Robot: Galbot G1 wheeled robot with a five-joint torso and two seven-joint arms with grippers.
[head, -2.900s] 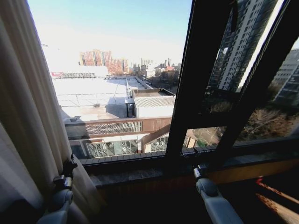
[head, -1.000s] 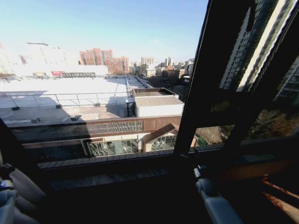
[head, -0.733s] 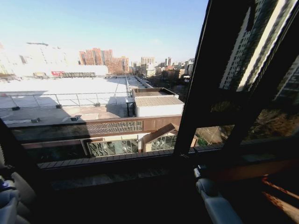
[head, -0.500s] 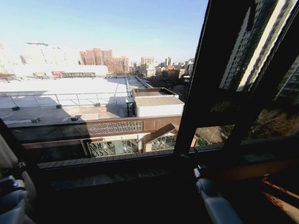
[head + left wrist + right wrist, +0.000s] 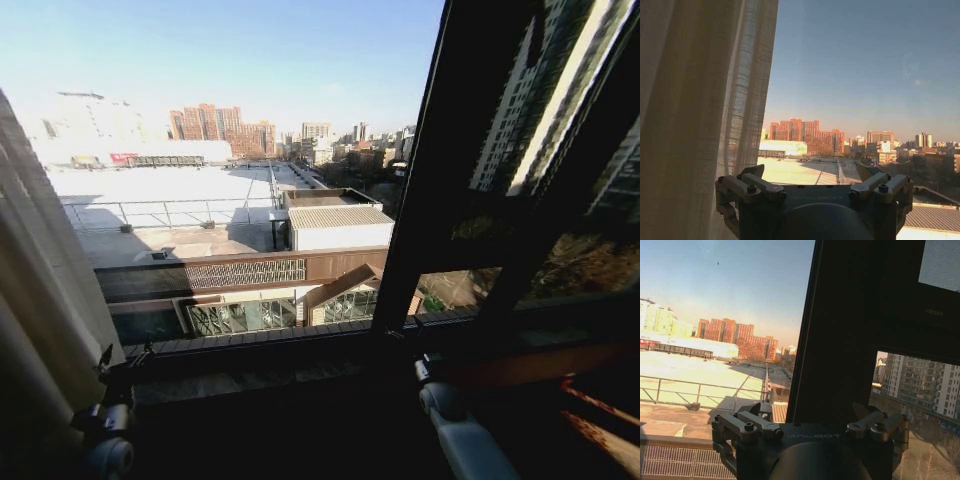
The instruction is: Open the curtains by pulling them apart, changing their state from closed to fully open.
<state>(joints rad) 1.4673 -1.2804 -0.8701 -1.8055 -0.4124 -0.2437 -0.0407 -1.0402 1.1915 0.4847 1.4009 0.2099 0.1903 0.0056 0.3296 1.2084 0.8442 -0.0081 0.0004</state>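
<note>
Curtains [image 5: 40, 300]: sheer cream pleated fabric, gathered at the window's left edge, just beside the left gripper on its outer side; in the left wrist view the same folds [image 5: 700, 100] hang close alongside one finger, and whether they touch it cannot be told. Left gripper [image 5: 122, 358]: low at the window sill [image 5: 300, 375], fingers spread wide apart, nothing between them. Right gripper [image 5: 422, 368]: low at the sill, facing the dark window frame [image 5: 430, 180], well apart from the curtains; in the right wrist view [image 5: 810, 415] its fingers stand wide apart and hold nothing. Glass between the two grippers is uncovered, with rooftops and city buildings beyond.
</note>
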